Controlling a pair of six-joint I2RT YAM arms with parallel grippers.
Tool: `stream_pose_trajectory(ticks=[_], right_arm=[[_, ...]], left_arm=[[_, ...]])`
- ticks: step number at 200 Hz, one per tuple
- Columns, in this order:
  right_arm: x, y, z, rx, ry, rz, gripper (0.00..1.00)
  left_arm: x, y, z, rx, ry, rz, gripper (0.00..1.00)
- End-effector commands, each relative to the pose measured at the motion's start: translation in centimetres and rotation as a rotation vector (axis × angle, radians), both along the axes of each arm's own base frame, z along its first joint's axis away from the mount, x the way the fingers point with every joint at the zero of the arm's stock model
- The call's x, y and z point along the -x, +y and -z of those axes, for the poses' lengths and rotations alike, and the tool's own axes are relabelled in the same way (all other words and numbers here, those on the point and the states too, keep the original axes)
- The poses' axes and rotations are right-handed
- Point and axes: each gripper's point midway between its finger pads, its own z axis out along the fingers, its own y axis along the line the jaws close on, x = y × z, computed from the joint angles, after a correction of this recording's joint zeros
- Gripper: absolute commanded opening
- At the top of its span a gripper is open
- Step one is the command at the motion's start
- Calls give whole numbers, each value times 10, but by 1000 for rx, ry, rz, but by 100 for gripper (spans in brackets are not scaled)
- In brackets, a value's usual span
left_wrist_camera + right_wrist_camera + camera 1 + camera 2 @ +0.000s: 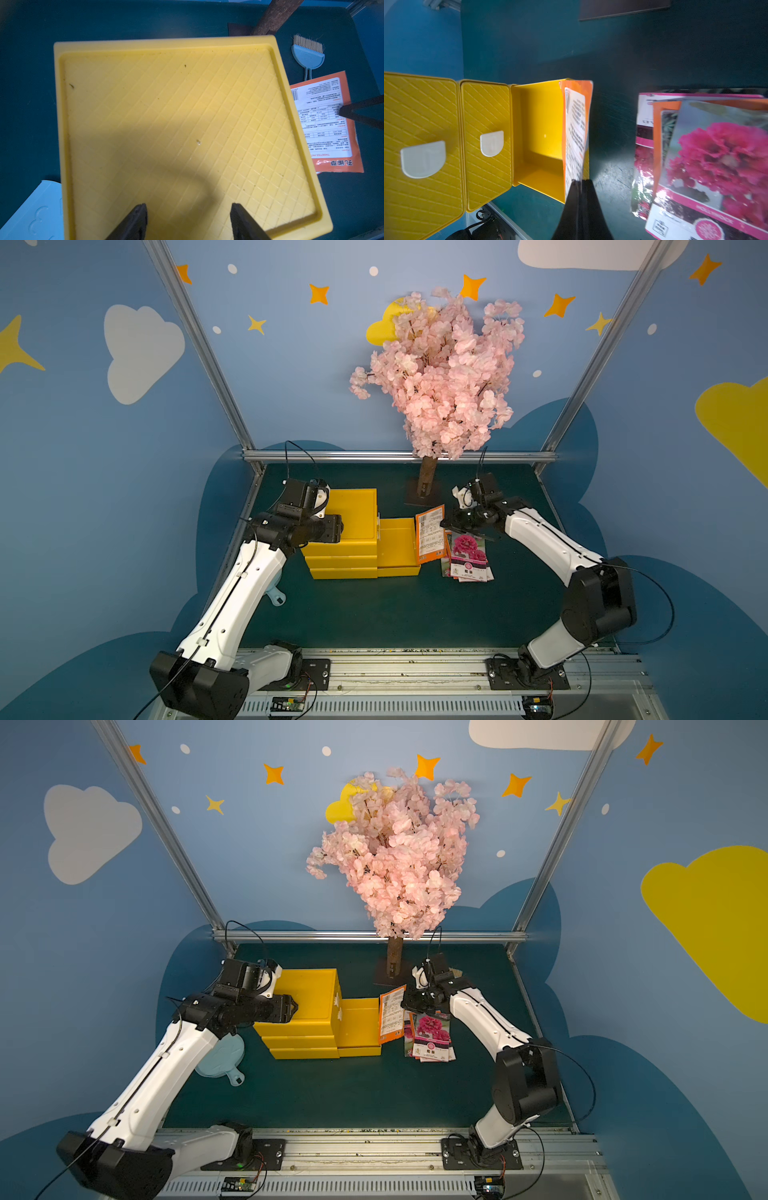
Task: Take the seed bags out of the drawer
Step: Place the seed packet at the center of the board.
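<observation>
The yellow three-drawer cube (345, 514) (166, 124) stands left of the table's middle. One drawer (395, 547) (357, 1027) (539, 145) is pulled out to the right, and the part of its inside that shows is bare. My right gripper (444, 524) (579, 182) is shut on an orange seed bag (430, 535) (391, 1017) (576, 128), held upright on edge at the drawer's outer end. More seed bags (469, 556) (716, 155), a pink-flower one on top, lie in a pile on the table just to the right. My left gripper (293, 1006) (188, 209) hovers open over the cube's top, holding nothing.
A pink blossom tree on a brown trunk (427, 481) stands behind the drawer. A light-blue brush (307, 56) lies near its base. A light-blue dustpan (220, 1058) lies under my left arm, left of the cube. The two other drawer fronts (485, 143) are closed.
</observation>
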Motion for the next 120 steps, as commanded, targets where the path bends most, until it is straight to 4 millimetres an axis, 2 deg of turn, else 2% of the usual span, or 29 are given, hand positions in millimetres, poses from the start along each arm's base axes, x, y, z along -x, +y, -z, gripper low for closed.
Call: stream_pose_trajectory(ticks=[1, 55, 120], right_arm=[[10, -20, -7, -35, 25, -15, 0], [11, -79, 34, 53, 144, 69, 0], [17, -126, 81, 269, 247, 127, 0]], left_arm=[[16, 4, 21, -18, 122, -2, 68], [14, 2, 18, -8, 113, 6, 68], [12, 0, 18, -3, 115, 14, 68]])
